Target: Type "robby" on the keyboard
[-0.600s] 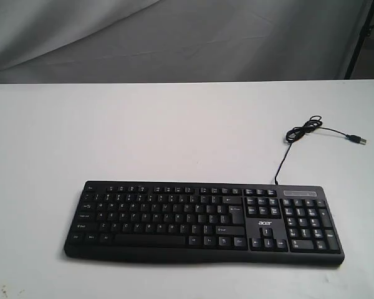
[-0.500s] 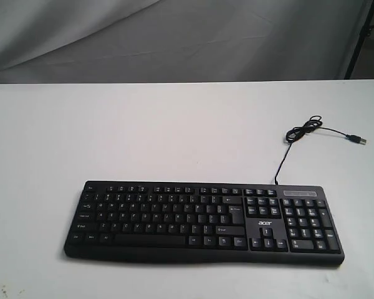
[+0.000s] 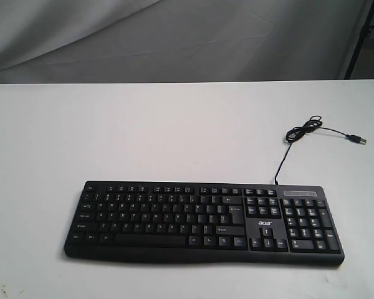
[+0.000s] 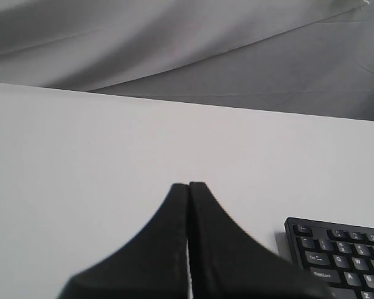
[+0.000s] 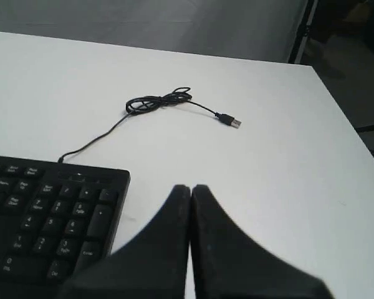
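The black keyboard point(image 3: 202, 221) with white legends and an "acer" logo lies flat near the front of the white table point(image 3: 143, 137). Its thin black cable point(image 3: 305, 131) coils behind the number pad and ends in a loose USB plug. Neither arm shows in the exterior view. In the left wrist view my left gripper point(image 4: 188, 185) is shut and empty over bare table, beside the keyboard point(image 4: 340, 255) at its Esc corner. In the right wrist view my right gripper point(image 5: 191, 187) is shut and empty, just off the number-pad end of the keyboard point(image 5: 43, 218).
A grey cloth backdrop point(image 3: 174, 37) hangs behind the table. A dark stand leg point(image 3: 358, 37) rises at the far right. The USB plug point(image 5: 230, 121) lies on the table near its right edge point(image 5: 343, 112).
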Controlling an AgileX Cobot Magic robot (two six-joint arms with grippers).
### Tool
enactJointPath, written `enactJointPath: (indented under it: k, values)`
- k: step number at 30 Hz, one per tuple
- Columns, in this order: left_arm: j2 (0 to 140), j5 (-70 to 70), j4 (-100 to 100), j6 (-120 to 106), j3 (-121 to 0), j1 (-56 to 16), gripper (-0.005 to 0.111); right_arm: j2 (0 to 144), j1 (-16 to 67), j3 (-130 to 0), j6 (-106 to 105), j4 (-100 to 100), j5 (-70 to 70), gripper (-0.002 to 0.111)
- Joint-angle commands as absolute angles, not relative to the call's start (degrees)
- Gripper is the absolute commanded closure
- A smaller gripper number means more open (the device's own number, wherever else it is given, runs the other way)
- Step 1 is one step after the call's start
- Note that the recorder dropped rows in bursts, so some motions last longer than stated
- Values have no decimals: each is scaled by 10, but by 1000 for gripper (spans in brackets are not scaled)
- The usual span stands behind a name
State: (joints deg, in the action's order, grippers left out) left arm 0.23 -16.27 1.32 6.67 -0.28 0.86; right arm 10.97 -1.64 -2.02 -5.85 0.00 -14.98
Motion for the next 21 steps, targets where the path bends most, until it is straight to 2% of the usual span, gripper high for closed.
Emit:
enactJointPath:
  k: [1,12,21]
  values:
    - [0,-161,8,69,0,7,107,111,-20,-88,-56,23,-190,108]
    - [0,-161,8,69,0,7,107,253,-20,-305,-56,35,-213,108]
    - [0,-161,8,69,0,7,107,342,-17,-328,-42,50,-213,108]
